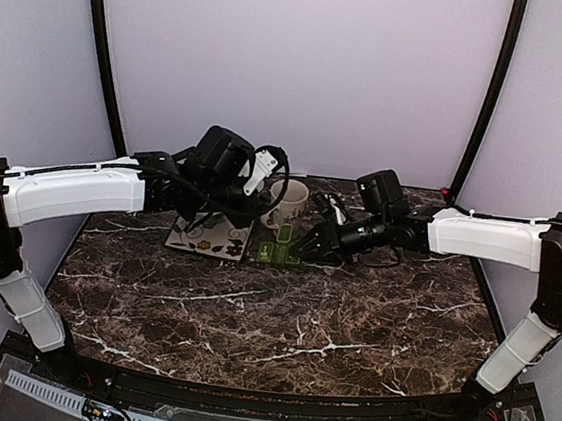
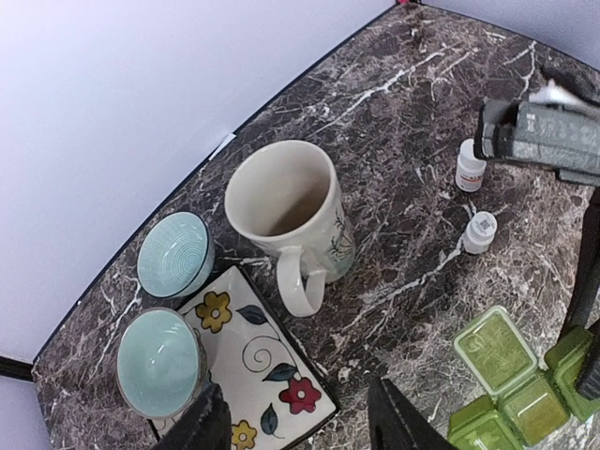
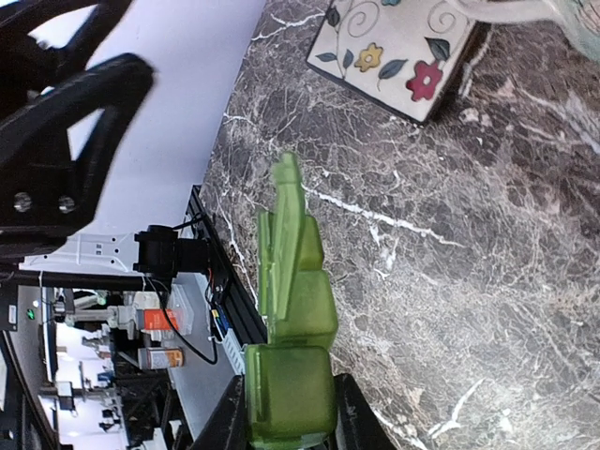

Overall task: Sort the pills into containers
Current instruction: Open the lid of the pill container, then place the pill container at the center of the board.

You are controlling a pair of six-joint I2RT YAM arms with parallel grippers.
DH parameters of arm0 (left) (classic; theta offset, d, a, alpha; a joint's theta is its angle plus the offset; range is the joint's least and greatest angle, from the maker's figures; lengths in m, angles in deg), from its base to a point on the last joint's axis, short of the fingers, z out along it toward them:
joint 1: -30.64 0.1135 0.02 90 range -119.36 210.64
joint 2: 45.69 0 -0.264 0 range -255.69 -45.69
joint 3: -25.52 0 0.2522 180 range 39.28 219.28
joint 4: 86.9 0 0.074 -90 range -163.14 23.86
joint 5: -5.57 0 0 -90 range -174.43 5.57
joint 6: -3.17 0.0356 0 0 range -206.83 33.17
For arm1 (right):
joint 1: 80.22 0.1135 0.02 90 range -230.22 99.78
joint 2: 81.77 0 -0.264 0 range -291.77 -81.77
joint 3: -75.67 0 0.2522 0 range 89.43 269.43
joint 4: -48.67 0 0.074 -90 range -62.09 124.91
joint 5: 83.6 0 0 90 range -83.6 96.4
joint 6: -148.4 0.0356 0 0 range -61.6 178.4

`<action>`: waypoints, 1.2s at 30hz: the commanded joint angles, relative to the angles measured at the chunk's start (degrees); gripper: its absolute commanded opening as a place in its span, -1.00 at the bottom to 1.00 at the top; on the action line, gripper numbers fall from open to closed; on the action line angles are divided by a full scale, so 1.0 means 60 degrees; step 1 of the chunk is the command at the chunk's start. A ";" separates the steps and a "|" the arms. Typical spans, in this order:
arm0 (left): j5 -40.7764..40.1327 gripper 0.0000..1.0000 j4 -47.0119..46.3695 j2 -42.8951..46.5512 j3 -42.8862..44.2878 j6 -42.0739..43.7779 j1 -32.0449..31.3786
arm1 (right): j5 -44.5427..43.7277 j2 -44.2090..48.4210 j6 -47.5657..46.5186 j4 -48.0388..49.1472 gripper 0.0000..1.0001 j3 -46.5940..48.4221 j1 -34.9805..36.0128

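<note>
Right claw: clenched on the end compartment of the green pill organizer, with one finger against each side.
Left claw: released, fingers spread with nothing between them, hanging above the floral tray.
Organizer position: held above the dark marble bench, about midway along it and toward the far edge, just beside the tray on the side facing the bench's right edge. One lid seems to stand raised, though the angle is poor.
Pill bottles: two small white ones, upright and apart from each other, between the organizer and the far edge. One has a red label; the other shows a white cap.
Mug: cream, upright, mouth up, with its handle turned toward the tray. It stands just beside the tray's right side.
Bowls: two pale teal ones. One sits at the tray's corner; the other is on the bench just beside it, nearer the far edge.
Right arm: a dark link crossing above the labelled bottle in the left wrist view.
</note>
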State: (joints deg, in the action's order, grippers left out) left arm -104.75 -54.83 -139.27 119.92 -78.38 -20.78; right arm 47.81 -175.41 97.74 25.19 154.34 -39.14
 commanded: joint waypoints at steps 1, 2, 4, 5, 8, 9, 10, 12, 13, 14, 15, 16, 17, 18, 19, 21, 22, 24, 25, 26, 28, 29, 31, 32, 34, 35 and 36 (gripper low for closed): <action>-0.0658 0.06 -0.0670 0.1031 -0.0751 -0.0718 0.0000 | 0.0290 -0.0154 0.1211 0.2226 -0.96 -0.0947 -0.0123; -0.0699 0.07 -0.0765 0.1224 -0.0950 -0.0835 0.0000 | 0.0263 -0.0198 0.1533 0.2726 -0.95 -0.1294 -0.0119; -0.0789 0.07 -0.0932 0.1578 -0.1349 -0.1217 0.0000 | 0.0206 -0.0357 0.2314 0.3942 -0.95 -0.1941 -0.0123; -0.0822 0.07 -0.1015 0.1780 -0.1519 -0.1498 0.0000 | 0.0196 -0.0454 0.2713 0.4720 -0.95 -0.2248 -0.0112; -0.0843 0.05 -0.1288 0.2366 -0.1879 -0.2169 0.0000 | -0.0024 -0.0838 0.3721 0.6785 -0.95 -0.3071 -0.0081; -0.0876 0.04 -0.1347 0.2493 -0.1864 -0.2329 0.0000 | -0.0140 -0.0961 0.4005 0.7331 -0.95 -0.3303 -0.0048; -0.0937 0.03 -0.1419 0.2604 -0.1791 -0.2455 0.0000 | -0.0288 -0.1070 0.4282 0.7753 -0.95 -0.3477 -0.0018; -0.1121 0.02 -0.1544 0.2713 -0.1492 -0.2698 0.0000 | -0.0557 -0.1316 0.4669 0.8580 -0.95 -0.3774 0.0019; -0.1222 0.01 -0.1592 0.2720 -0.1288 -0.2849 0.0000 | -0.0699 -0.1436 0.4897 0.8982 -0.95 -0.3918 0.0023; -0.1336 -0.01 -0.1594 0.2701 -0.1041 -0.3020 0.0000 | -0.0829 -0.1610 0.5128 0.9421 -0.95 -0.4121 0.0023; -0.1474 -0.03 -0.1594 0.2660 -0.0787 -0.3219 0.0000 | -0.0959 -0.1746 0.5335 0.9820 -0.94 -0.4196 0.0023; -0.1686 -0.05 -0.1594 0.2611 -0.0519 -0.3476 0.0000 | -0.1064 -0.1882 0.5557 1.0256 -0.95 -0.4353 0.0031; -0.1908 -0.07 -0.1578 0.2550 -0.0229 -0.3842 0.0000 | -0.1184 -0.2055 0.5786 1.0690 -0.95 -0.4452 0.0044; -0.2104 -0.07 -0.1543 0.2444 0.0175 -0.4069 0.0000 | -0.1296 -0.2228 0.5950 1.1126 -0.95 -0.4529 0.0050; -0.2244 -0.08 -0.1548 0.2355 0.0491 -0.4233 0.0000 | -0.1396 -0.2453 0.6117 1.1579 -0.94 -0.4556 0.0077; -0.2459 -0.08 -0.1675 0.2153 0.1021 -0.4453 0.0000 | -0.1564 -0.2904 0.6365 1.2362 -0.92 -0.4614 0.0115; -0.2627 -0.07 -0.1755 0.2062 0.1234 -0.4553 0.0000 | -0.1667 -0.3160 0.6528 1.2784 -0.91 -0.4670 0.0130; -0.3135 -0.07 -0.2069 0.1884 0.1511 -0.4678 0.0000 | -0.1855 -0.3588 0.6804 1.3480 -0.90 -0.4718 0.0178; -0.3459 -0.09 -0.2223 0.1825 0.1579 -0.4783 0.0013 | -0.1925 -0.3767 0.6843 1.3583 -0.89 -0.4684 0.0202; -0.3737 -0.12 -0.2471 0.1783 0.1601 -0.4814 0.0015 | -0.2017 -0.3898 0.6771 1.3565 -0.89 -0.4627 0.0244; -0.4148 -0.15 -0.3135 0.1749 0.1530 -0.4654 0.0042 | -0.2242 -0.4070 0.6581 1.3348 -0.88 -0.4561 0.0293; -0.4299 -0.15 -0.3490 0.1720 0.1483 -0.4560 0.0057 | -0.2300 -0.4141 0.6476 1.3240 -0.88 -0.4537 0.0312; -0.4565 -0.15 -0.3980 0.1654 0.1430 -0.4420 0.0091 | -0.2407 -0.4281 0.6333 1.3005 -0.86 -0.4489 0.0316; -0.4581 -0.14 -0.4101 0.1597 0.1447 -0.4379 0.0133 | -0.2428 -0.4342 0.6333 1.2985 -0.85 -0.4515 0.0316; -0.4566 -0.12 -0.4066 0.1441 0.1531 -0.4487 0.0227 | -0.2420 -0.4503 0.6300 1.2931 -0.82 -0.4557 0.0316; -0.4441 -0.12 -0.3901 0.1369 0.1606 -0.4699 0.0309 | -0.2430 -0.4559 0.6302 1.2904 -0.80 -0.4571 0.0316; -0.4274 -0.12 -0.3761 0.1316 0.1653 -0.4895 0.0392 | -0.2453 -0.4587 0.6291 1.2899 -0.78 -0.4620 0.0316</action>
State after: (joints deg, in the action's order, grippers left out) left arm -129.56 -75.49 -130.50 128.51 -105.29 -19.86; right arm 34.67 -200.64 135.16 102.74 126.95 -37.59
